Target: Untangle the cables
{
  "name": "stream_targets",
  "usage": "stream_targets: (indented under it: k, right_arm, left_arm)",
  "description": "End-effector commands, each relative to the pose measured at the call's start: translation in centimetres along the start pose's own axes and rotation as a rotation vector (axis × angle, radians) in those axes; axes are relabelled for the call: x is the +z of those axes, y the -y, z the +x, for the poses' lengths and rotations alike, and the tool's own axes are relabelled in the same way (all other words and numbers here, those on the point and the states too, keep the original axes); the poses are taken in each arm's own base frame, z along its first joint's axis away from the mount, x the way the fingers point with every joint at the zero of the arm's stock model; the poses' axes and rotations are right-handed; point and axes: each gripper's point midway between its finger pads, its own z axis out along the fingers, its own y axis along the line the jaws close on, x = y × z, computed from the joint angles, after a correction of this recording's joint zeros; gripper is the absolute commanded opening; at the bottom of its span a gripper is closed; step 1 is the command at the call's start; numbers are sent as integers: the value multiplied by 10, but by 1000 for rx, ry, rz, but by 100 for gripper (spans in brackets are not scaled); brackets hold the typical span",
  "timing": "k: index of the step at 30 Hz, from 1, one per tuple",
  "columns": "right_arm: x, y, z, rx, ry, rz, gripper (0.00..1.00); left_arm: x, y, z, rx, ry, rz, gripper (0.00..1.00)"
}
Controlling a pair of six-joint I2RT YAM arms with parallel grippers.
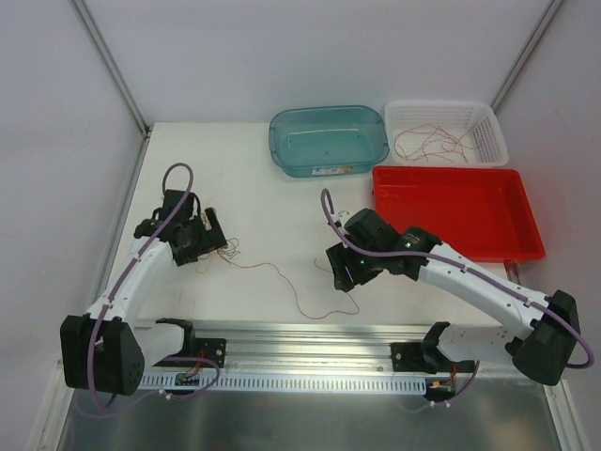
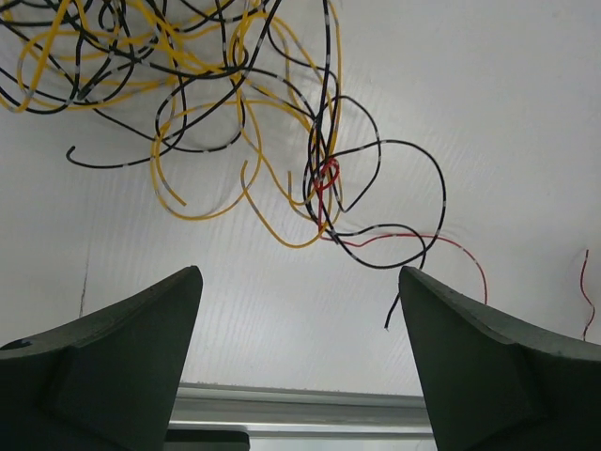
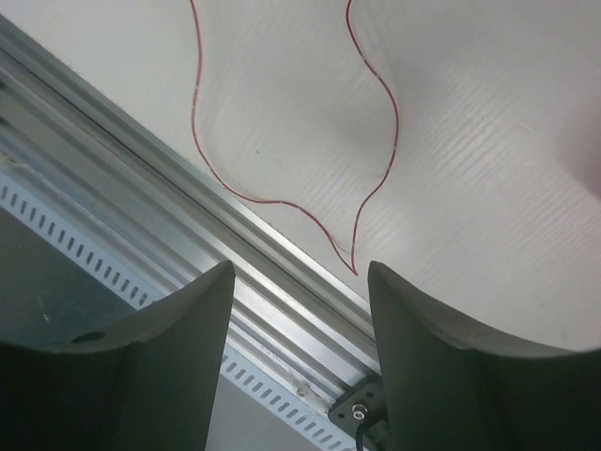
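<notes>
The left gripper (image 2: 300,282) and right gripper (image 3: 300,272) are spread wide, empty. The cables (image 2: 324,178) lie knotted on the surface (image 2: 507,113) ahead of the left. The red strand (image 3: 394,132), ending by the right, should be pinched and drawn out slowly, apparently through one loop.

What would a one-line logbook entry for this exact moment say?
left gripper: open, empty, facing yellow-black tangle | right gripper: open, empty, over loose red wire | status: not untangled
</notes>
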Motion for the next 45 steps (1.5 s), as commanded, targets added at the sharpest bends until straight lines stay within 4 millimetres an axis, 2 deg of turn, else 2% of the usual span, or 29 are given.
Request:
stream_targets:
  k: [1,3,7,8,10,11,14,15,17,18,20,23,26,29,30,31,33,34,35,37,38,39,41,42,45]
  right_arm:
    - [-16,-29,-47,-66,141,-114,63]
    - [-15,-46,-58,-112,162,-197,64]
    - [11,-74,-83,-159,185,-318,65]
    - [28,-76,-83,-156,153,-319,65]
    - [37,-87,-95,-166,166,-348,67]
    - [56,-87,-93,-159,126,-343,67]
    - [75,-99,-97,-173,95,-359,68]
    - [92,-99,-92,-167,58,-352,68]
    - [106,-102,-88,-164,39,-346,68]
    - [120,-98,-83,-144,8,-331,68]
    - [133,-94,-80,-139,5,-302,67]
    - [150,-92,-73,-92,-15,-285,65]
    - [159,-96,-66,-94,-44,-299,54]
    - [158,-100,-61,-99,-56,-320,21]
    - [155,-100,-59,-102,-59,-322,2]
    - [155,-94,-52,-101,-72,-301,1]
    - [140,-90,-53,-116,-46,-287,1]
    - [136,-82,-43,-114,-61,-271,1]
    - [121,-81,-46,-125,-31,-275,1]
    - [105,-70,-39,-119,-27,-248,1]
    - [100,-61,-28,-145,-38,-229,1]
    - [79,-57,-35,-160,22,-216,1]
    - [60,-45,-23,-170,22,-187,1]
    - [39,-41,-25,-187,65,-179,1]
    - [8,-29,-28,-197,131,-156,1]
  left_arm:
    - [1,2,2,-12,-10,2,85]
    - [2,9,-3,-29,-6,18,82]
    - [7,19,-15,-47,-4,23,73]
    - [9,20,-16,-58,-5,19,70]
    - [12,23,-21,-69,-5,21,66]
    - [14,24,-21,-74,-6,19,64]
    - [23,22,-21,-82,-18,-5,59]
    - [25,22,-21,-83,-21,-11,58]
    - [32,20,-18,-90,-42,-29,56]
    - [34,19,-17,-92,-46,-32,53]
    - [39,19,-14,-96,-62,-41,51]
    - [43,21,-11,-97,-74,-42,42]
    - [46,23,-11,-99,-78,-45,29]
    - [46,21,-18,-98,-54,-63,21]
    - [46,20,-20,-96,-44,-70,19]
    - [44,21,-25,-91,-31,-70,12]
    - [43,20,-30,-91,-13,-81,6]
    - [41,20,-37,-91,10,-90,4]
    - [41,18,-39,-93,18,-99,1]
    - [41,15,-47,-115,34,-109,0]
    - [41,13,-49,-122,35,-114,0]
    - [43,12,-52,-132,34,-121,0]
    - [46,5,-56,-156,36,-144,0]
    - [50,1,-56,-167,29,-156,0]
    - [53,-5,-61,-218,26,-168,0]
